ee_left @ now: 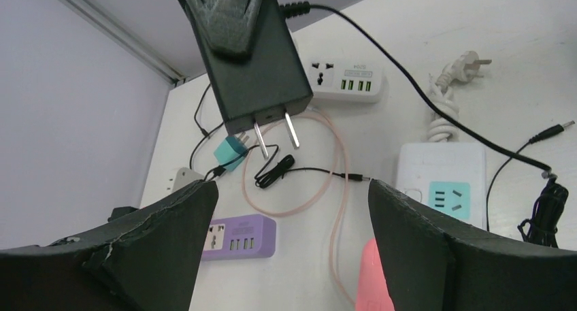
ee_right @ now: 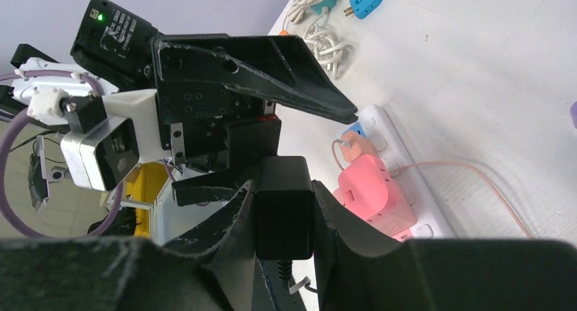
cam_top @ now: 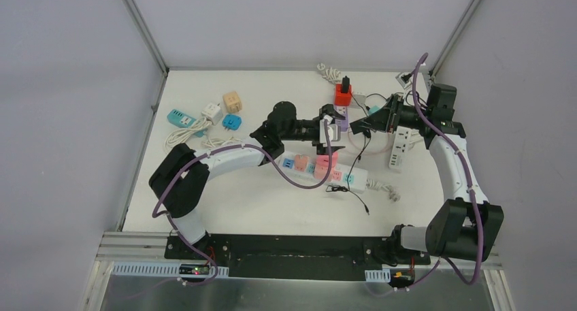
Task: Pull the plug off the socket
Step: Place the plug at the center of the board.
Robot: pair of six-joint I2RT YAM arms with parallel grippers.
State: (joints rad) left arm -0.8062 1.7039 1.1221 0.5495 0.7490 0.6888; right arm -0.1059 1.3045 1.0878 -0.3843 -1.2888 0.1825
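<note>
Two right fingers (ee_right: 340, 236) pinch the black adapter (ee_left: 255, 73), upper centre of the left wrist view, prongs (ee_left: 291, 131) bare, plugged into nothing. Left gripper (ee_left: 292, 187) gapes below it; the adapter's trailing cord (ee_left: 381, 49) could snag and twist it loose.

White power strip (ee_left: 343, 79), twelve o'clock in the left wrist view: small upside-down print beside its ports, too blurred to read.
Black box (ee_right: 112, 32), ten o'clock in the right wrist view: white print, illegible.
</note>
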